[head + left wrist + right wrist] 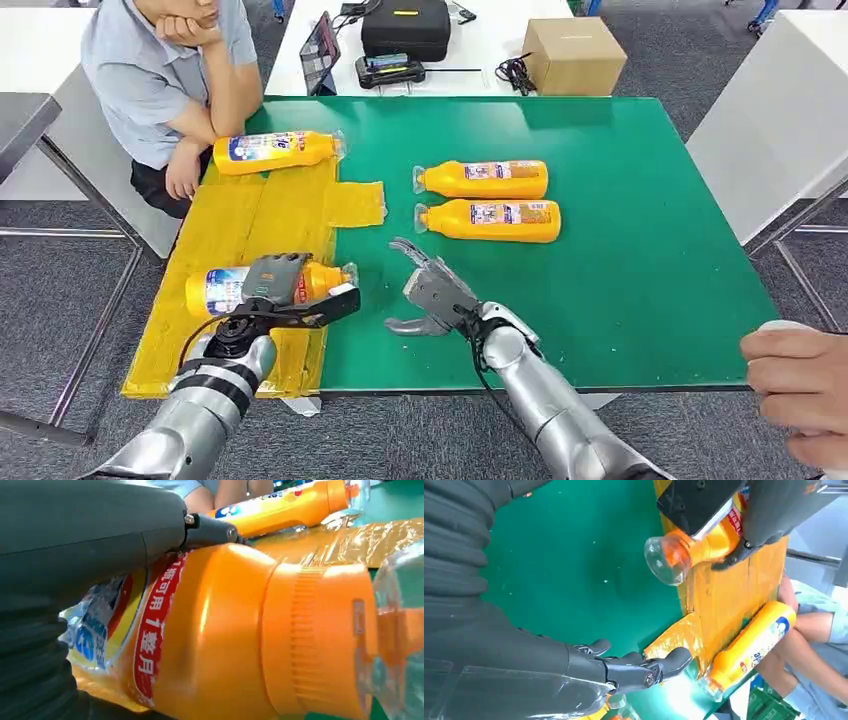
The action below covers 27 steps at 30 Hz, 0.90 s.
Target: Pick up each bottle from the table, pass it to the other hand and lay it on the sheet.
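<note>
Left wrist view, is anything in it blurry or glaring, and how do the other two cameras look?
Left wrist view: the held bottle sits very close, its label soft, a light streak on its shoulder. Right wrist view: bright glare on the green table near the right hand. Head view: even light, sharp; left hand casts little shadow.

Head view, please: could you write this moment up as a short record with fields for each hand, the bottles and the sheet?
left hand: grips a bottle lying over the near part of the sheet
right hand: holds nothing, fingers apart, above the green table
bottle on sheet: one lies at the far end
bottles waiting: two, far one and near one, side by side on the table
sheet: yellow, on the table's left part
people: one seated at the far left corner; a hand at the right edge
</note>
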Each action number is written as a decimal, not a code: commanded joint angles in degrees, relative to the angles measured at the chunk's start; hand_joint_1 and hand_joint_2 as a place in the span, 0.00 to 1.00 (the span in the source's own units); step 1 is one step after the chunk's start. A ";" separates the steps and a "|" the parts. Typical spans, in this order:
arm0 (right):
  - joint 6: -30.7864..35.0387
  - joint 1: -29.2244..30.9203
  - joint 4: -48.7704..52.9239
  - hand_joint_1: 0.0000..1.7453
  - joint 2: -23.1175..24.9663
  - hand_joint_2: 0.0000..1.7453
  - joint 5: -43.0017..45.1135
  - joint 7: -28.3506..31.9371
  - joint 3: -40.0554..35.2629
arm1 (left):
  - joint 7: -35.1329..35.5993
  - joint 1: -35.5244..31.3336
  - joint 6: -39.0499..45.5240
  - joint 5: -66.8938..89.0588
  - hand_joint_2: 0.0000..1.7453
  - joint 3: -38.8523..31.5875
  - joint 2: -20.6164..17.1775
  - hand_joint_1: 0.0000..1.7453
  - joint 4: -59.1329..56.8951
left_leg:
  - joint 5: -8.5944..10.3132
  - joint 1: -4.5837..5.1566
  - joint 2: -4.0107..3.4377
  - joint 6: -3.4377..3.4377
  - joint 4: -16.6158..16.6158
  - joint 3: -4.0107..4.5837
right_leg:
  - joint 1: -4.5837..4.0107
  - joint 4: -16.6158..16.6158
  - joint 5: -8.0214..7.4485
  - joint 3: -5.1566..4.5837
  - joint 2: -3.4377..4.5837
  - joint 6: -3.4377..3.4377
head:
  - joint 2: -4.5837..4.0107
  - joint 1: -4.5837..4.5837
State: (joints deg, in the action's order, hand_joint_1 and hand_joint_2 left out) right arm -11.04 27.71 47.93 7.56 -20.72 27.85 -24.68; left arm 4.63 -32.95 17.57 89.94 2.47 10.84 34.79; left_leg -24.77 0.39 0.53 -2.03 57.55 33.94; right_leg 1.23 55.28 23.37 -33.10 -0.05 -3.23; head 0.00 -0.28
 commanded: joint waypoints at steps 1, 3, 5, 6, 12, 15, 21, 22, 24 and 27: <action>-0.30 3.16 -4.96 0.00 -0.90 1.00 0.12 0.34 -1.05 | 0.35 -2.72 -1.50 0.06 1.00 -0.69 -1.50 0.00 -8.93 | -0.04 -0.07 -0.12 0.11 0.01 -0.15 | -0.08 -0.01 0.00 0.13 0.09 0.13 | 0.00 0.00; -0.14 3.21 -5.29 0.00 -1.08 1.00 0.14 0.42 -0.97 | -0.06 -2.74 -2.00 -0.24 1.00 -1.28 -1.38 0.00 -9.39 | -0.05 -0.07 -0.15 0.14 0.00 -0.21 | -0.08 0.00 0.01 0.17 0.11 0.16 | 0.00 0.00; -0.02 3.22 -5.44 0.00 -1.10 1.00 0.15 0.48 -0.94 | -0.16 -2.61 -1.69 0.06 1.00 -1.47 -1.39 0.00 -9.31 | -0.02 -0.05 -0.12 0.12 -0.01 -0.23 | -0.06 0.00 0.01 0.19 0.08 0.14 | 0.00 0.00; -0.02 3.24 -5.51 0.00 -1.13 1.00 0.14 0.51 -0.96 | -0.23 -2.60 -1.72 0.06 1.00 -1.24 -1.43 0.00 -9.37 | 0.01 -0.02 -0.10 0.08 -0.04 -0.23 | -0.03 -0.03 -0.01 0.20 0.08 0.09 | 0.00 0.00; -0.01 3.47 -6.25 0.00 -1.41 1.00 -0.06 0.54 -1.23 | -0.39 -2.71 -2.13 -0.07 1.00 -1.94 -1.14 0.00 -9.66 | 0.01 -0.03 -0.13 0.10 -0.03 -0.35 | -0.04 -0.02 -0.02 0.30 0.11 0.10 | 0.00 0.00; 0.00 3.49 -6.33 0.00 -1.56 1.00 -0.07 0.54 -1.19 | -0.45 -2.51 -2.12 -0.02 1.00 -1.89 -1.01 0.00 -9.73 | 0.02 -0.07 -0.15 0.15 -0.03 -0.39 | -0.08 -0.05 -0.02 0.36 0.11 0.16 | 0.00 0.00; 0.69 2.33 -5.77 0.00 -1.70 1.00 -0.07 0.45 -0.73 | -2.68 -0.84 -0.54 0.06 1.00 -1.42 1.30 0.00 -4.89 | 0.05 -0.04 -0.08 0.11 -0.03 -0.36 | -0.04 -0.02 -0.01 0.33 0.05 0.11 | 0.00 0.00; 0.81 2.14 -5.52 0.00 -1.64 1.00 -0.10 0.34 -0.62 | -3.04 -0.45 -0.54 0.06 1.00 -1.15 1.70 0.00 -3.52 | 0.03 -0.09 -0.08 0.15 -0.02 -0.38 | -0.10 -0.06 -0.01 0.37 0.04 0.17 | 0.00 0.00; 0.92 1.54 -4.81 0.00 -1.75 1.00 -0.10 -0.05 -0.29 | -3.06 0.38 -1.62 0.06 1.00 1.43 2.26 0.00 -0.53 | 0.06 -0.03 0.01 0.09 -0.02 -0.32 | -0.04 -0.02 0.00 0.31 -0.03 0.09 | 0.00 0.00; 1.26 0.31 -3.61 0.00 -2.38 1.00 -0.17 -0.45 0.34 | -4.07 2.70 -4.48 0.06 1.00 3.05 3.59 0.00 5.31 | 0.04 -0.08 0.10 0.11 0.01 -0.32 | -0.09 -0.04 0.04 0.36 -0.13 0.13 | 0.00 0.00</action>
State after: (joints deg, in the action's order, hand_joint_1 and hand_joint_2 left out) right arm -10.40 28.23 45.22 6.80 -20.68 28.30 -24.68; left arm 1.90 -34.14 17.42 90.01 2.25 11.65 31.50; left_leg -24.69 0.38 0.55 -2.01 57.55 33.65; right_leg 1.23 55.27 23.35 -32.85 -0.06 -3.22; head 0.00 -0.28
